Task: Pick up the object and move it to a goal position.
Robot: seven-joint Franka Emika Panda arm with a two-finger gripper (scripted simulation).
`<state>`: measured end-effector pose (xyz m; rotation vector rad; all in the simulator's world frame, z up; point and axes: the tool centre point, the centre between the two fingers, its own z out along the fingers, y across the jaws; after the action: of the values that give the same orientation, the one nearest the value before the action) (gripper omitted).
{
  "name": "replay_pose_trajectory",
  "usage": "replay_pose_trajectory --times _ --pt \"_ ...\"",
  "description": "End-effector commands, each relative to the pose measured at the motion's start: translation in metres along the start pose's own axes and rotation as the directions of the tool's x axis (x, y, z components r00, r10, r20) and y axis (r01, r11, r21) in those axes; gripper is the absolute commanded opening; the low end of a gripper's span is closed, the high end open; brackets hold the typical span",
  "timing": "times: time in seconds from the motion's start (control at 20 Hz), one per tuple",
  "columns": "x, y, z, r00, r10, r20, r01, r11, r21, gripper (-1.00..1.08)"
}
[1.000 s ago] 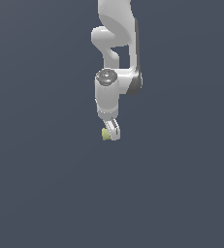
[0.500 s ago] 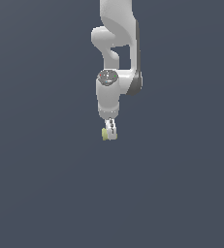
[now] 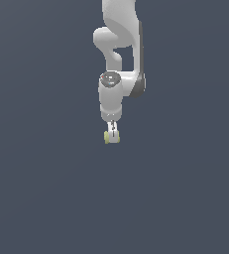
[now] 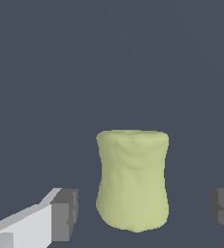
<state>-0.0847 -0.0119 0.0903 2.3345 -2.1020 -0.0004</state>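
Observation:
The object point(image 4: 133, 181) is a small pale yellow-green stubby cylinder. In the wrist view it sits between my gripper's point(image 4: 144, 213) two dark pads, one pad point(image 4: 65, 215) on one side and the other at the frame's edge. A gap shows on each side, so the gripper is open around it and not touching. In the exterior view the object point(image 3: 107, 137) shows as a small yellow-green patch at the tip of the white arm, with the gripper point(image 3: 113, 137) pointing down right beside it.
Only a plain dark grey surface point(image 3: 175, 198) surrounds the arm and the object in both views. The white arm point(image 3: 118, 54) hangs down from the top of the exterior view.
The gripper's tip has stayed at about the same height at the object. The object has stayed in the same spot.

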Motion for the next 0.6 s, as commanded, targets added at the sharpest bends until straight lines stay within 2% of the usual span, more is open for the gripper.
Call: replay_pose_trajectory --times 0.0,0.55 --pt "0.000 0.000 0.001 1.000 0.000 0.000 0.000 1.000 0.000 1.00" --pt "0.000 0.001 0.043 1.000 0.005 0.000 -0.005 1.000 0.000 1.00"
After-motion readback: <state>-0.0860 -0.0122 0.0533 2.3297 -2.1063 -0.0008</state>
